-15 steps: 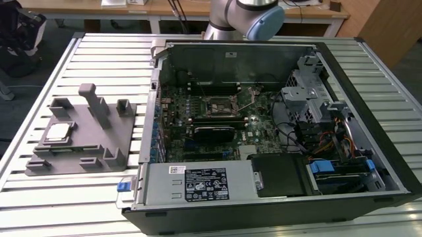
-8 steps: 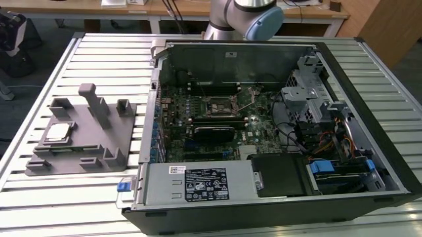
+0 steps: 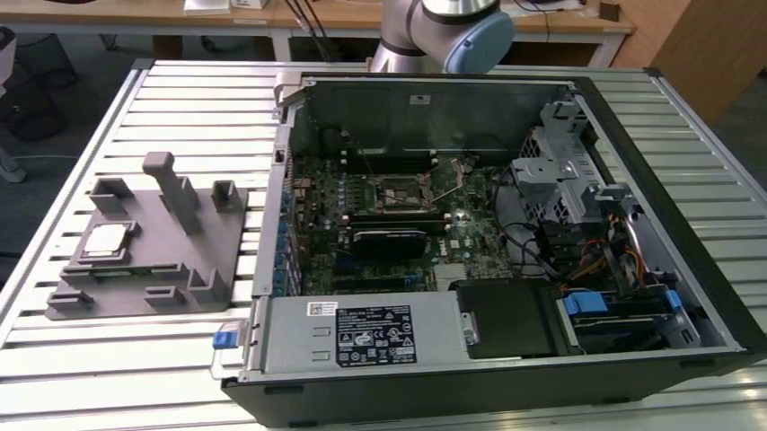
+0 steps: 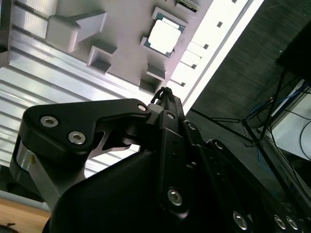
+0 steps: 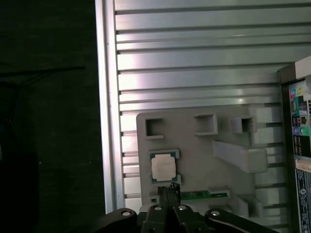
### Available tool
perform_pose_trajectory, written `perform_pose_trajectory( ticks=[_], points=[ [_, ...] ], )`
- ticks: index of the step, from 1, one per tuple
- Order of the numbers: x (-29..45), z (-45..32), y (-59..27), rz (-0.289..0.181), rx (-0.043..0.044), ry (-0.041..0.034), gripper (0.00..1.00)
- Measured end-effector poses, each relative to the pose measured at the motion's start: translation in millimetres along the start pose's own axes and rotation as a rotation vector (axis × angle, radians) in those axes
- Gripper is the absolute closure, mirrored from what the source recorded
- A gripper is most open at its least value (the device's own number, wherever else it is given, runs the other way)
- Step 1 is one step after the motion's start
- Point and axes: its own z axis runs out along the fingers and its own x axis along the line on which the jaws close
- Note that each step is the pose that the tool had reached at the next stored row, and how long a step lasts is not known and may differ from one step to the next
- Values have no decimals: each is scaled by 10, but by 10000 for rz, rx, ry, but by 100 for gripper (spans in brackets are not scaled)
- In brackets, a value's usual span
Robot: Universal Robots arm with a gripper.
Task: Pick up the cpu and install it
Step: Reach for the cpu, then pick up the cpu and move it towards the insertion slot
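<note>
From my remote seat I see the cpu (image 3: 106,240) lying flat, metal side up, in a square pocket of the grey holder block (image 3: 150,265), at the exterior view's left, about mid-height in the frame. The block rests on the slatted metal table (image 3: 180,99), just beside the open computer case (image 3: 419,108), which takes up the middle and the exterior view's right. Inside the case the square socket (image 3: 401,191) sits on the green board, well apart from the cpu. The arm (image 3: 437,31) rises behind the case at the top edge of the frame. In both wrist views the gripper (image 5: 168,188) hangs above the block with its jaws pressed together on nothing, tips pointing down toward the cpu (image 5: 164,167) but clear of it. In the second wrist view the closed tips of the gripper (image 4: 164,91) are high above the cpu (image 4: 165,36), with bare holder block (image 4: 121,29) around it
</note>
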Motion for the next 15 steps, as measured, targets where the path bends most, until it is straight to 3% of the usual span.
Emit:
perform_pose_trajectory(
  ticks=[9, 15],
  points=[
    [10, 9, -1, 0, -1, 2, 89],
    [-73, 114, -3, 4, 9, 119, 89]
  ],
)
